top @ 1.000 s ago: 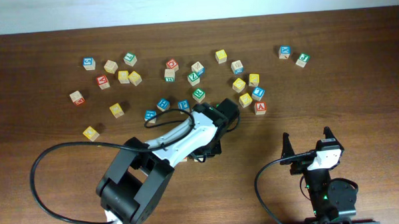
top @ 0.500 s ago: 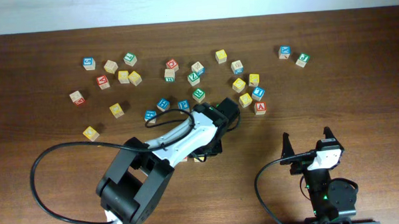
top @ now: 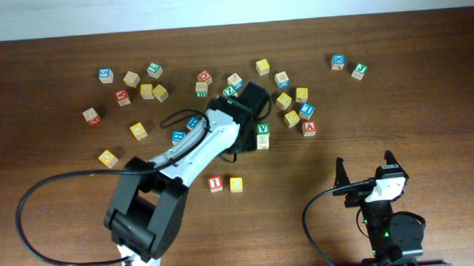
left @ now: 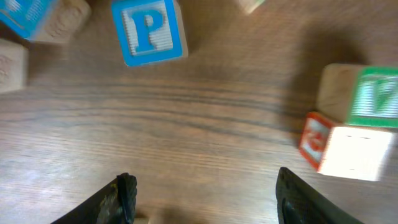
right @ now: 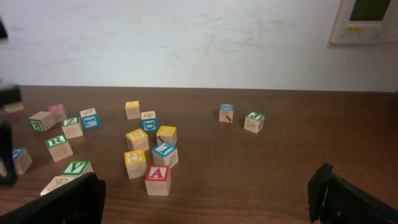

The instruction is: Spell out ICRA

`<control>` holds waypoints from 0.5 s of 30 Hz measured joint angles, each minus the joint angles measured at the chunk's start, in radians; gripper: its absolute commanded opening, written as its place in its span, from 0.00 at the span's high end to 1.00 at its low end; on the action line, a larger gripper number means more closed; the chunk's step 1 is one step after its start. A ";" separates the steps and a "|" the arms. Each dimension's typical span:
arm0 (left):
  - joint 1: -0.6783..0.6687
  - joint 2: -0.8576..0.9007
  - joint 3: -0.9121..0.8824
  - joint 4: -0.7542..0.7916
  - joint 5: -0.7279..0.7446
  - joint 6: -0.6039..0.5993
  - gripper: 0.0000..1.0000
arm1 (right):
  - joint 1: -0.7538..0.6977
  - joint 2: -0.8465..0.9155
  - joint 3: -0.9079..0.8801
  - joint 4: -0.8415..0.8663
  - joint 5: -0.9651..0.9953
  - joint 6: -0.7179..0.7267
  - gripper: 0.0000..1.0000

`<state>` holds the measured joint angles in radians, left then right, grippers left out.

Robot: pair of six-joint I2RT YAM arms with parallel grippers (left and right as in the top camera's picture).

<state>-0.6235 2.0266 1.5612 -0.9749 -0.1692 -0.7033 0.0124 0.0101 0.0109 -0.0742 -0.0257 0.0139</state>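
Note:
The red I cube (top: 215,183) and the yellow C cube (top: 236,183) sit side by side on the table, I on the left, near the front. The red A cube (top: 309,128) (right: 157,174) stands among loose cubes to the right. The green R cube (right: 57,142) shows at the left of the right wrist view. My left gripper (left: 205,198) hovers open over bare wood with nothing between its fingers, beyond the I and C pair. My right gripper (right: 208,199) (top: 367,169) rests open at the front right, holding nothing.
A blue P cube (left: 149,31) lies ahead of the left gripper. A green V cube (top: 262,130) (left: 373,96) touches a red-lettered cube (left: 339,146) just in front of it. Several more cubes are scattered across the far half. The left arm (top: 213,142) reaches over the middle.
The left jaws opened and the arm drew away toward the far cubes. The I and C cubes, earlier under the gripper, now lie uncovered. The right arm has not moved.

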 measured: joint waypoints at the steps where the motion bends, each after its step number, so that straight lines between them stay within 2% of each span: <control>1: 0.005 0.001 0.048 -0.032 0.000 0.004 0.37 | 0.000 0.000 0.000 0.000 0.000 0.000 0.02; 7: 0.135 0.002 0.254 -0.243 0.000 0.011 0.31 | 0.000 0.000 0.000 0.000 0.000 0.000 0.02; 9: 0.198 0.002 0.259 -0.270 0.023 0.037 0.14 | 0.000 0.000 0.000 0.000 0.000 0.000 0.02; 11: 0.255 0.003 0.259 -0.290 0.063 0.081 0.02 | 0.000 0.000 0.000 0.000 0.000 0.001 0.02; 15: 0.337 0.003 0.260 -0.338 0.100 0.123 0.01 | 0.000 0.000 0.000 0.000 0.000 0.000 0.02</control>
<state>-0.2867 2.0293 1.8210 -1.3132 -0.0696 -0.5804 0.0124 0.0101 0.0109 -0.0742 -0.0257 0.0139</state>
